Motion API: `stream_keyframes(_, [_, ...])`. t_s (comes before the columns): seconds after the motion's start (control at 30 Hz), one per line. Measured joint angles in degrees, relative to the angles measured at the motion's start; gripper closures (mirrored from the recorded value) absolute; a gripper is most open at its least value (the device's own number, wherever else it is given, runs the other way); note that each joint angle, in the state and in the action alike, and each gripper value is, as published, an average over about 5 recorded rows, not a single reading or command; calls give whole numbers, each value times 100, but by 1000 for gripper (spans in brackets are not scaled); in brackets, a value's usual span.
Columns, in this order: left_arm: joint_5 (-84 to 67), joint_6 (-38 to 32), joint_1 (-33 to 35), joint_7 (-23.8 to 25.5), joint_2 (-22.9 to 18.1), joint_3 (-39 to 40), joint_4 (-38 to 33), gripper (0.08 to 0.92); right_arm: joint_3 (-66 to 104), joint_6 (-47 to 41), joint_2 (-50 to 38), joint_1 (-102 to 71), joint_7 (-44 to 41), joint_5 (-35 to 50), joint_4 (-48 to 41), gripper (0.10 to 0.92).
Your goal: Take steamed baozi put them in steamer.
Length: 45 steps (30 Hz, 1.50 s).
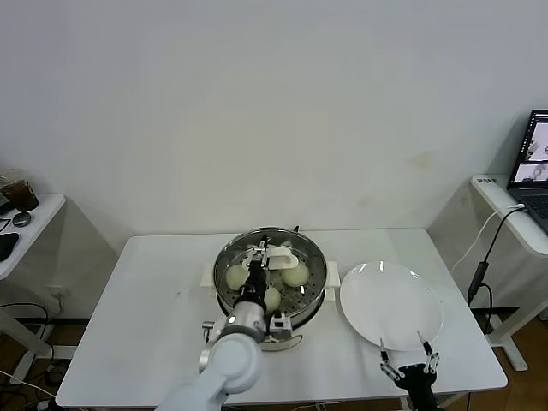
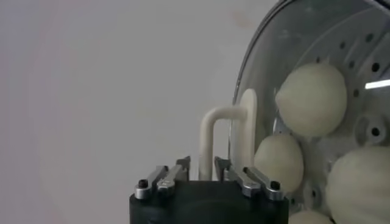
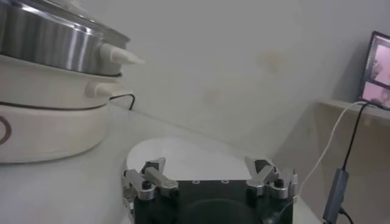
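White table [image 1: 128,342] against plain wall. Steamer [image 1: 317,295] sits mid-table, glass lid [image 1: 282,250] on it, steamed baozi [image 1: 295,275] inside on the tray. Left gripper [image 1: 259,259] above steamer, fingers narrowly parted around lid handle [image 2: 210,137]. Right gripper [image 1: 409,364] spread wide, empty, beside the plate [image 1: 391,304], right of steamer.

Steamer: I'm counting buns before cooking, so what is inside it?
Through the glass lid, the steamer shows baozi on its perforated tray; three in the head view. The left gripper hides part.
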Motion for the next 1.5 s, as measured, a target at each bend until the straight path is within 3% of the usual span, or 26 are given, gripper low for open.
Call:
stream_keyframes(0.23, [-626,-285,867,-471,203,-469,-718,291,-17,16,-86,-72,-14,49,60,203])
stream_keyframes(0.4, [-1718,-866,1850,-1132,354,-1058,-1270,187,-68,34,-144,-100,-39,83,92,203])
stream_keyframes(0.67, [-4420,-2616,3573,-2047,355,-2503,-1762,177,-187,-81,-243,-176,-131,376,214,203])
stream_keyframes(0.87, [-6168,-3536,4550,-2477,229,-3129,-1888,177,-304,-264,-373,-294,-218,800,406,203])
stream_keyframes(1.2, [-7722,-4626,5269,-2400,-115,-3658,-1367,177,-577,-521,-453,-464,-237,1117,739,203])
stream_keyframes(1.5, [-8164,-5042,5474,-2137,-279,-3944,-905,177,-753,-617,-501,-551,-214,1262,861,203])
